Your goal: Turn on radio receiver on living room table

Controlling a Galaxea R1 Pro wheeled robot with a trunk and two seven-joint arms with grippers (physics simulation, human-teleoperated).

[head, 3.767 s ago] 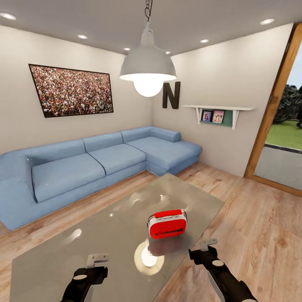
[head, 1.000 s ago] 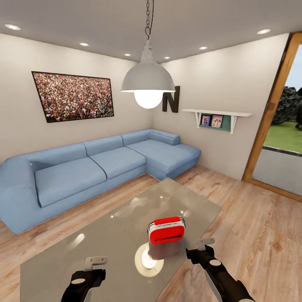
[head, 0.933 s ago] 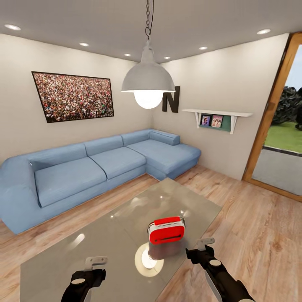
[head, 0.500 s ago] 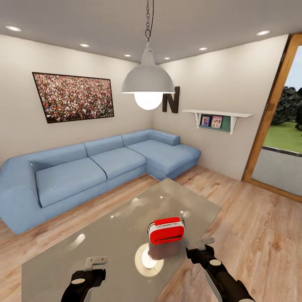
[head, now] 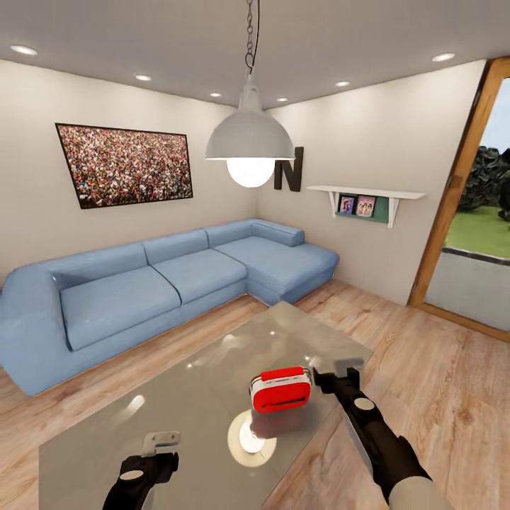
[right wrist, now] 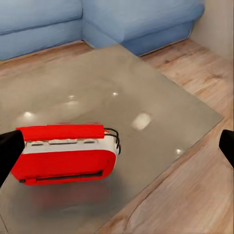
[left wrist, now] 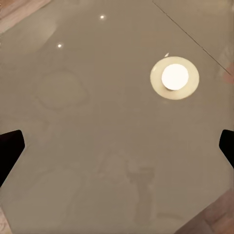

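Observation:
The red radio receiver (head: 281, 389) with white trim stands upright on the glossy grey table (head: 177, 397), near its right edge. My right gripper (head: 339, 370) hovers just right of the radio's end, apart from it and open. In the right wrist view the radio (right wrist: 66, 153) lies low and off to one side, and the dark fingertips (right wrist: 9, 146) stand wide apart with the radio showing in the left part of the gap between them. My left gripper (head: 161, 441) hangs open over the near part of the table, its fingertips (left wrist: 9, 146) spread above the bare tabletop (left wrist: 97, 122).
A blue L-shaped sofa (head: 163, 283) runs behind the table. The white pendant lamp (head: 250, 138) hangs overhead and its reflection (head: 248, 439) glares on the tabletop. Wood plank floor (head: 439, 382) lies to the right, towards an open doorway (head: 482, 241).
My right arm has reached forward, from the table's near edge up beside the radio's right end. The left arm has stayed put. The view has shifted slightly.

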